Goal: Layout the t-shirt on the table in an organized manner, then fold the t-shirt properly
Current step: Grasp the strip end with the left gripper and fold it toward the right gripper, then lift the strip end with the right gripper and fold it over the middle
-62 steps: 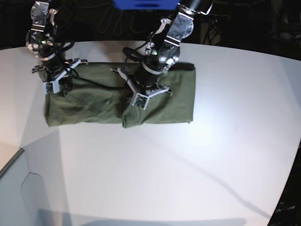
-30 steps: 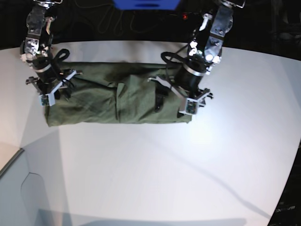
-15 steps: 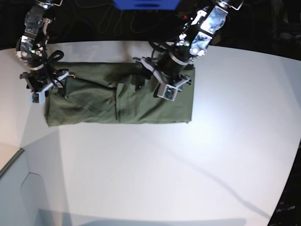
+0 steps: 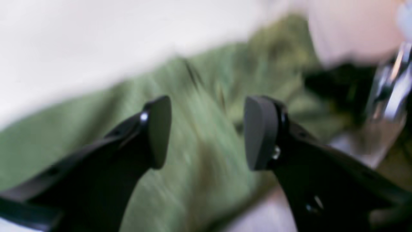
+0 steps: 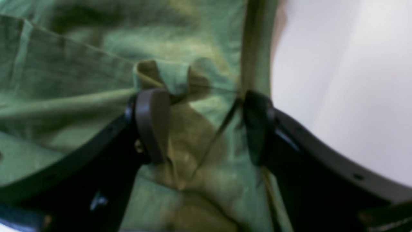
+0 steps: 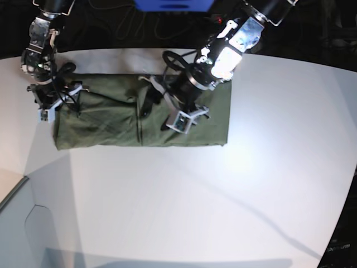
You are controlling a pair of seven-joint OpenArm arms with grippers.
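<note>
The olive-green t-shirt [image 6: 111, 120] lies on the white table [image 6: 195, 201] as a long flat folded band, with a vertical crease near its middle. My left gripper [image 6: 159, 114] hangs over the middle of the shirt. In the blurred left wrist view it [image 4: 206, 132] is open and empty above the green cloth [image 4: 199, 96]. My right gripper [image 6: 56, 105] is at the shirt's left end. In the right wrist view it [image 5: 204, 125] is open, with wrinkled cloth [image 5: 180, 145] lying between the pads at the shirt's edge.
Bare white table [image 5: 338, 80] runs beside the shirt's edge. The tabletop spreads wide in front of and to the right of the shirt. A dark background with cables [image 6: 139, 28] and a blue object [image 6: 173, 4] lies behind the table's curved far edge.
My left gripper has moved from the shirt's right end, along its far edge, to over its middle. The raised right part now lies flat. My right gripper has shifted slightly left.
</note>
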